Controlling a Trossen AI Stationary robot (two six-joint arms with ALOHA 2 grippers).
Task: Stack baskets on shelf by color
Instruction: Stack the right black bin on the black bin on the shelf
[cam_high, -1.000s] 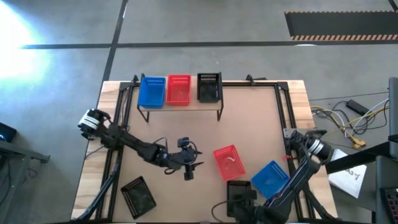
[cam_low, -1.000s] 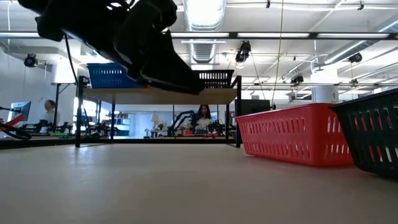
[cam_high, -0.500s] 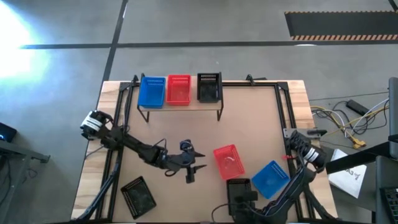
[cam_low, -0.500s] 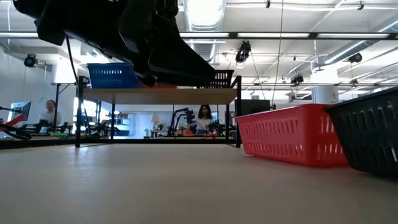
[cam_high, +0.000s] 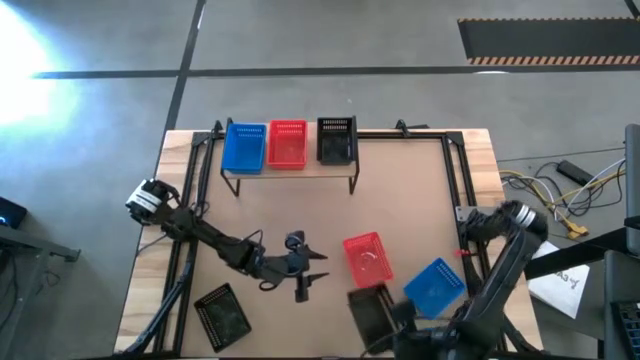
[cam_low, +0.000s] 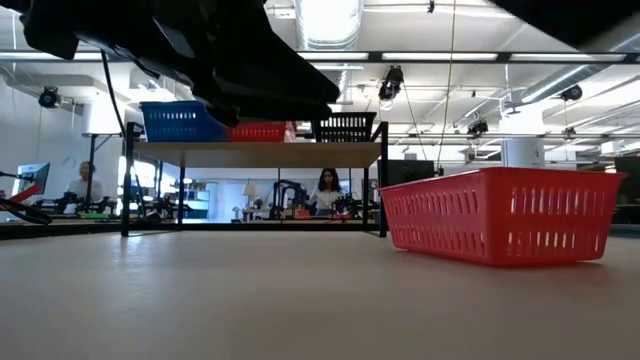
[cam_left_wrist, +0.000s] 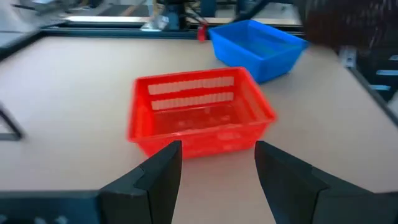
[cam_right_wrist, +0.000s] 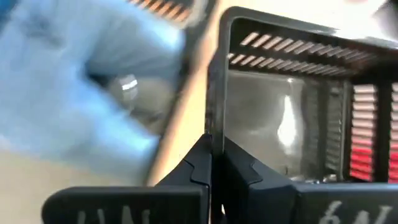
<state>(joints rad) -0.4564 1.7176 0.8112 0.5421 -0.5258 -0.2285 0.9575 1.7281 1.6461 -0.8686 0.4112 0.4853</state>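
Note:
The shelf at the table's far side carries a blue basket, a red basket and a black basket. A red basket stands on the table near the middle. My left gripper is open and empty just left of it, its fingers facing it. A blue basket stands to the right, and it also shows in the left wrist view. My right gripper is shut on a black basket above the near edge. My right gripper pinches the black basket's side wall at its rim, one finger inside and one outside. The basket is lifted clear of the table; its dark underside shows at the top right of the low view.
Another black basket lies at the near left corner. The red basket fills the right of the low view. Black frame bars run along the table's left and right sides. People sit in the room beyond the shelf.
My right gripper has gone up with the black basket, which has risen to the top right edge of the low view and stands clear of the table. My left gripper has moved a little toward the near edge, staying open beside the red basket.

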